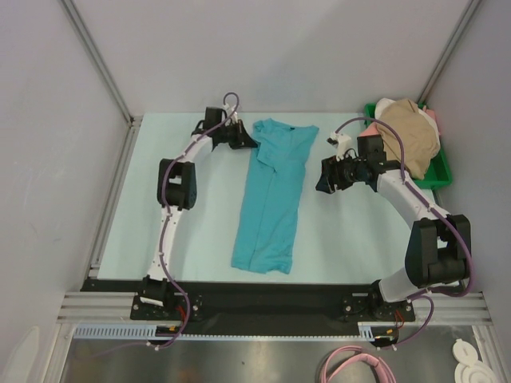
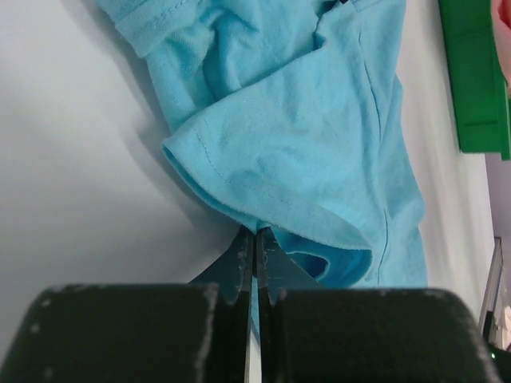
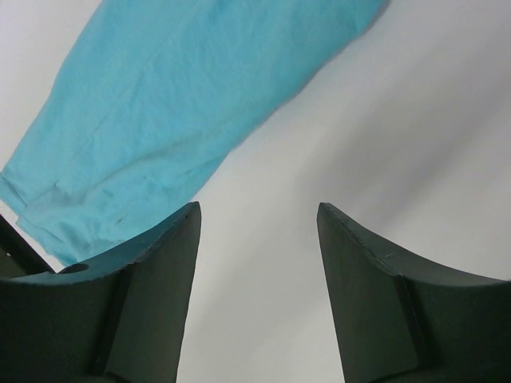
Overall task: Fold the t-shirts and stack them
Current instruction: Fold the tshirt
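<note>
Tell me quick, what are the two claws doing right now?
Left gripper: closed, pinching the teal shirt by its edge.
Right gripper: open, holding nothing.

Teal t-shirt (image 1: 271,199): no print, tag or lettering I can read, from above or from my wrist views.
Green tray (image 1: 441,171): no legible marking.
Elsewhere in view: no text, number, brand or sign I can make out.
</note>
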Tool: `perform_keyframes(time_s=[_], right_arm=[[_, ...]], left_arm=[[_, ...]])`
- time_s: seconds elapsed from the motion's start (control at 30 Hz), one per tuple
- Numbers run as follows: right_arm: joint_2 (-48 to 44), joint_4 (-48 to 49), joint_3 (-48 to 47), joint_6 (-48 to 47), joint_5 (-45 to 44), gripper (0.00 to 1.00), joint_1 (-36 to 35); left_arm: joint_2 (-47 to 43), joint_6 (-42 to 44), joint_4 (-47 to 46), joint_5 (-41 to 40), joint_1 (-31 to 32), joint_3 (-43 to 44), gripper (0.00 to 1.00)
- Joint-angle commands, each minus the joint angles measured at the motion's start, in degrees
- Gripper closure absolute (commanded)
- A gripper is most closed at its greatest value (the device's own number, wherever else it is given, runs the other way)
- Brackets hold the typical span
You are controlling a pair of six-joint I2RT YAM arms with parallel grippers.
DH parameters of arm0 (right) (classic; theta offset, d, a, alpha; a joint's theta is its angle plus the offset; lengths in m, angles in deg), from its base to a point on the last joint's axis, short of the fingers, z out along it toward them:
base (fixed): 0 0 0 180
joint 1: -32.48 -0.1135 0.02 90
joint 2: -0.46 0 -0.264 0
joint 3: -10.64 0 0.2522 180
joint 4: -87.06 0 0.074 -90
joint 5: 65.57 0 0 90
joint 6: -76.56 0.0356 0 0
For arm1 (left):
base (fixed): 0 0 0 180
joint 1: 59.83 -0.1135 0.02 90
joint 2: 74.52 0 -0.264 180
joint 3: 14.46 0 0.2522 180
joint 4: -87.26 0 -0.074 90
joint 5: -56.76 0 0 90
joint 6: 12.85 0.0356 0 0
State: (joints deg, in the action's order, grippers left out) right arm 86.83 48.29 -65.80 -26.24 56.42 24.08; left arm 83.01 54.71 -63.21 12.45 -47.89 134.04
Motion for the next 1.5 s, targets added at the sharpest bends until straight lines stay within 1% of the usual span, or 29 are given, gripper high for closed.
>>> perform_keyframes(time_s=[0.0, 0.17, 0.23, 0.27, 0.3, 0.33, 0.37, 0.43, 0.47, 0.5, 0.53, 0.57, 0.6, 0.63, 0.67, 0.73, 0.77, 0.83, 0.9, 0.97, 1.03, 1.07, 1.1, 1.17, 1.2, 1.23, 1.3, 1.37, 1.47], right_arm=[[-0.06, 1.28, -0.25, -1.09, 1.15, 0.35, 0.14], [-0.15, 1.2, -0.08, -1.35, 0.97, 0.35, 0.14], [-0.23, 1.37, 0.01, -1.44, 0.97, 0.35, 0.14], [-0.23, 1.2, 0.01, -1.53, 1.15, 0.35, 0.14], [-0.23, 1.11, 0.01, -1.79, 1.23, 0.35, 0.14], [-0.32, 1.11, 0.01, -1.71, 1.67, 0.35, 0.14], [-0.67, 0.93, 0.01, -1.53, 1.76, 0.34, 0.14], [-1.02, 0.32, 0.01, -0.74, 3.16, 0.35, 0.23], [-1.29, -0.55, 0.01, -0.39, 3.6, 0.35, 0.14], [-1.81, -0.91, 0.27, 0.14, 4.13, 0.35, 0.14], [-1.99, -1.17, 0.53, 1.19, 5.18, 0.35, 0.14], [-2.17, -1.52, 0.88, 2.24, 5.71, 0.35, 0.23], [-2.17, -1.44, 1.93, 3.38, 6.41, 0.35, 0.14], [-1.82, -1.35, 2.29, 4.79, 8.33, 0.35, 0.23], [-1.38, -1.96, 2.64, 7.76, 9.92, 0.36, 0.32], [-0.32, -0.39, 5.45, 11.28, 13.08, 0.36, 0.32], [-0.15, 2.31, 6.85, 14.7, 13.54, 0.37, 0.32], [1.68, 2.61, 8.52, 17.01, 14.59, 0.39, 0.32], [3.1, 2.25, 9.58, 20.09, 15.21, 0.4, 0.23], [3.63, 4.09, 13.44, 21.49, 15.65, 0.41, -0.47], [2.93, 5.84, 16.17, 22.55, 15.56, 0.39, -1.7], [2.32, 6.81, 18.7, 22.81, 15.3, 0.39, -3.62], [1.7, 7.69, 19.86, 24.12, 14.69, 0.37, -4.59], [-0.05, 10.94, 23.01, 25.18, 13.46, 0.37, -6.61], [-0.58, 11.74, 23.82, 25.97, 12.93, 0.37, -8.37], [-1.11, 13.4, 24.96, 27.98, 11.62, 0.37, -9.25], [-2.17, 15.77, 28.02, 30.1, 11.17, 0.38, -10.66], [-1.38, 18.59, 29.18, 32.48, 10.55, 0.4, -11.45], [3.79, 19.04, 27.7, 34.33, 8.97, 0.4, -12.78]], left_arm=[[-3.64, 0.82, -0.3, -1.83, -3.68, -0.09, 1.0], [-4.34, 1.34, 0.66, -2.19, -4.82, -1.49, 1.0], [-4.52, 1.34, 0.84, -0.88, -5.0, -1.23, 0.66], [-5.04, 1.86, 1.28, -0.35, -5.0, -1.14, 0.56], [-5.57, 2.57, 1.54, 0.36, -5.0, -1.14, 0.51], [-6.18, 3.62, 2.15, 1.15, -5.0, -1.23, 0.5], [-6.88, 4.06, 4.25, 1.76, -5.0, -1.58, 0.49], [-11.97, 4.33, 5.58, 3.34, -5.0, -4.38, 0.49], [-15.21, 4.24, 5.07, 3.79, -5.09, -11.01, 0.49], [-22.29, 4.33, 3.23, 3.7, -5.09, -16.12, 0.49], [-27.32, 4.5, 1.3, 2.92, -5.09, -28.18, 0.49], [-31.37, 4.51, -2.98, 0.91, -5.18, -34.22, 0.48], [-35.24, 4.85, -4.16, 0.11, -5.09, -39.76, 0.47], [-42.41, 5.9, -4.52, -1.21, -5.09, -44.69, 0.48], [-45.27, 6.0, -5.39, -2.87, -5.18, -53.61, 0.48], [-50.99, 5.04, -5.23, -5.68, -5.09, -61.31, 0.5], [-55.19, 4.16, -5.22, -6.83, -5.09, -67.96, 0.5], [-58.03, 4.15, -4.87, -6.75, -5.27, -75.1, 0.5], [-60.67, 4.77, -4.43, -6.14, -5.27, -78.73, 0.49], [-63.73, 7.57, -6.09, -7.89, -5.27, -83.92, 0.48], [-65.24, 11.68, -6.19, -7.99, -5.27, -86.65, 0.47], [-64.9, 12.93, -3.58, -7.29, -5.27, -86.75, 0.47], [-64.29, 15.12, -1.99, -4.76, -5.27, -86.84, 0.47], [-62.8, 16.98, 1.0, -1.85, -5.27, -87.8, 0.47], [-61.57, 19.51, 1.63, -0.36, -4.92, -88.33, 0.51], [-60.43, 21.1, 2.68, 1.75, -4.65, -88.94, 0.52], [-56.57, 24.52, 6.9, 3.34, -3.6, -89.64, 0.54], [-54.27, 24.37, 9.27, 5.1, -3.68, -89.56, 0.56], [-52.42, 24.64, 9.98, 4.68, -3.33, -88.94, 0.55]])
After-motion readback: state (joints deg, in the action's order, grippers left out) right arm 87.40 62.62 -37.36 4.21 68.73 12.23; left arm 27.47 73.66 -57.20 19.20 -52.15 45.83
